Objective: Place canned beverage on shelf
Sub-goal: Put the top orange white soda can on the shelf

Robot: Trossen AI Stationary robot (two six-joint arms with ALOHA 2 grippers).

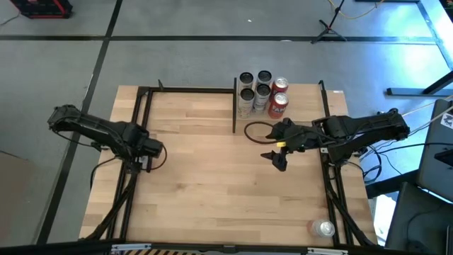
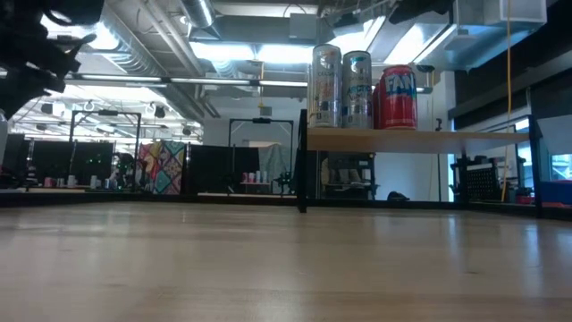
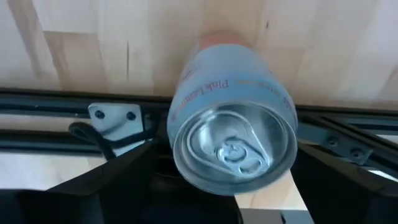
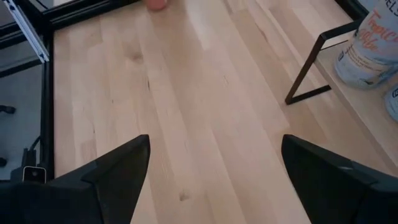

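While the left tool (image 1: 150, 150) hangs over the left edge of the counter (image 1: 205, 184), it is clenched around 1 pale blue can (image 3: 231, 127), which fills the left wrist view with its silver top and pull tab facing the camera and its pink base pointing away toward the wood. That can is held off the counter, well apart from the shelf (image 1: 297, 95).

The shelf stands at the far right of the counter, a light wood panel raised on thin black posts. From above, 6 cans stand on it in a tight cluster: 4 silver cans (image 1: 254, 86) at the left and 2 red cans (image 1: 278, 97) at the right, all upright and touching or just beside each other. In the low view only 3 of them can be told apart, 2 silver and 1 red (image 2: 396, 97), lined up at the shelf's front edge.

1 more silver can (image 1: 323, 228) sits upright near the counter's near right corner, well apart from the rest.

The right tool (image 1: 276, 158) hovers over the counter just in front of the shelf, released, its 2 dark fingers (image 4: 106, 174) spread wide with bare wood between them.
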